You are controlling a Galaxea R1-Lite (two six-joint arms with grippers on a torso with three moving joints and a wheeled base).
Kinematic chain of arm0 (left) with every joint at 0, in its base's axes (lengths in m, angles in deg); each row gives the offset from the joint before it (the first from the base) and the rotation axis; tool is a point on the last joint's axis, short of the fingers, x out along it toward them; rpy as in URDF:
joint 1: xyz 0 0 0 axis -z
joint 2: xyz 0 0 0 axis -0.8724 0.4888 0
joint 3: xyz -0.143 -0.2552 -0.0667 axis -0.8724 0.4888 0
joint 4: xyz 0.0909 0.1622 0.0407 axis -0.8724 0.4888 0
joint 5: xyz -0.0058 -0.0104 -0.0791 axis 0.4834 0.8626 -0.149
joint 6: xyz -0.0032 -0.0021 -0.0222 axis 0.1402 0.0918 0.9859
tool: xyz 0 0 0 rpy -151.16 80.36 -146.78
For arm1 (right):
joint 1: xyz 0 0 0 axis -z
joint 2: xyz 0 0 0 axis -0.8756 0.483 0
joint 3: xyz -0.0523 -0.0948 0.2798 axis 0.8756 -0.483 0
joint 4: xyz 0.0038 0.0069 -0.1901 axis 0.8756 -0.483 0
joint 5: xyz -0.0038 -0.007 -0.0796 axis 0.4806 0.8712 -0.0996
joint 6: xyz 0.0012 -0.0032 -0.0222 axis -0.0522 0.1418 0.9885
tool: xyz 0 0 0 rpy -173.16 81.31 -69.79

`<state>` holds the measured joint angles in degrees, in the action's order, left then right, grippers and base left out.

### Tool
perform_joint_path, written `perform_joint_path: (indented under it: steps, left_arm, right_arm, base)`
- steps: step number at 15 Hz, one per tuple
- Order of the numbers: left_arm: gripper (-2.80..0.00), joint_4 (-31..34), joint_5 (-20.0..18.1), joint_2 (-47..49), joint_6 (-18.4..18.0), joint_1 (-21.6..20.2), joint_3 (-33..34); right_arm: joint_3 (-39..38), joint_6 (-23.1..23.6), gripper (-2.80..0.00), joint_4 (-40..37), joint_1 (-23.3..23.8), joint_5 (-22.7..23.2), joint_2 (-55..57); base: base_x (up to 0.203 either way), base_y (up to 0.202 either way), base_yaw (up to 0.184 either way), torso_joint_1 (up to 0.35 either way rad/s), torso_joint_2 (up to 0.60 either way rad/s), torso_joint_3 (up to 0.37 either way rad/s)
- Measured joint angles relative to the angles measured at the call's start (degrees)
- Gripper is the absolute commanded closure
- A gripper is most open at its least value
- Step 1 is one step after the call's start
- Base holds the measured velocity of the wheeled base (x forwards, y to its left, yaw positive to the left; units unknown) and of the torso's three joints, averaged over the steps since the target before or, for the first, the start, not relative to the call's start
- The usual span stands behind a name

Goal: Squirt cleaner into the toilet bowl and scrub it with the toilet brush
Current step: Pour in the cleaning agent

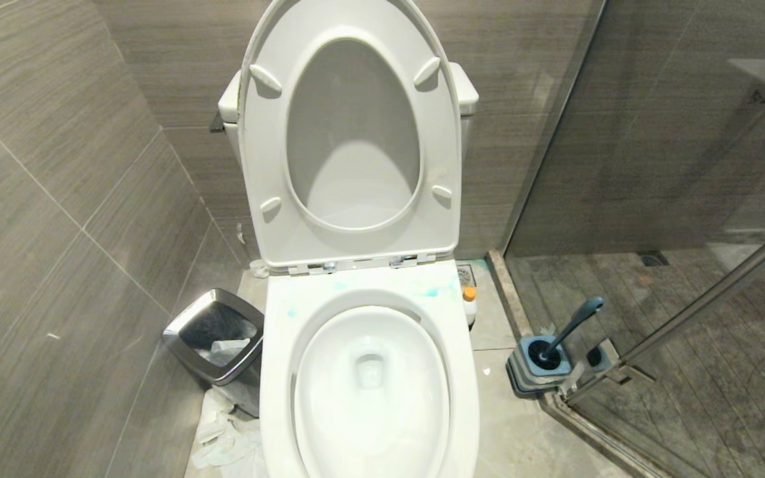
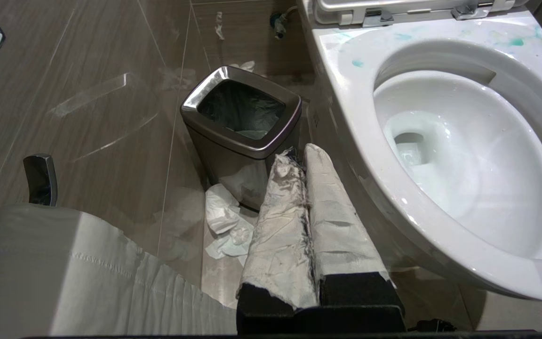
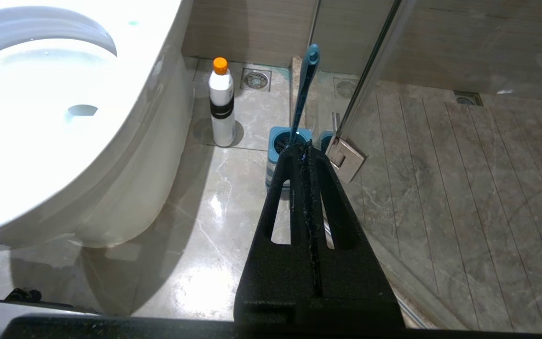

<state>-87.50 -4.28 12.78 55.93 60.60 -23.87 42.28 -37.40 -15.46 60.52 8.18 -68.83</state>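
The white toilet bowl (image 1: 276, 372) stands in the middle with its seat and lid (image 1: 349, 133) raised. Pale blue cleaner (image 1: 430, 292) is smeared on the back of the rim (image 2: 346, 94). A white bottle with an orange cap (image 3: 221, 106) stands on the floor beside the bowl. The toilet brush (image 1: 572, 325) leans in its grey-and-blue holder (image 1: 542, 365) by the glass door. My left gripper (image 2: 299, 153), wrapped in white cloth, is shut and empty between bin and bowl. My right gripper (image 3: 301, 148) is shut and empty, pointing towards the brush handle (image 3: 305, 89). Neither arm shows in the head view.
A steel-rimmed black bin (image 1: 213, 345) stands left of the bowl, with crumpled tissue (image 2: 224, 216) on the floor beside it. A glass shower door (image 1: 688, 199) with a metal hinge (image 3: 345, 157) closes off the right. A floor drain (image 3: 255, 79) lies behind the bottle.
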Motion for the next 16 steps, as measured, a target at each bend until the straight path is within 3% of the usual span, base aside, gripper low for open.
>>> perform_joint_path:
  steps: [16]
  left_arm:
    - [0.00, 0.0, 0.0, 0.0, 0.0, 0.0, 0.0]
  right_arm:
    - [0.0, 0.0, 0.00, 0.0, 0.0, 0.0, 0.0]
  base:
    - [0.000, 0.000, 0.000, 0.000, 0.00, 0.000]
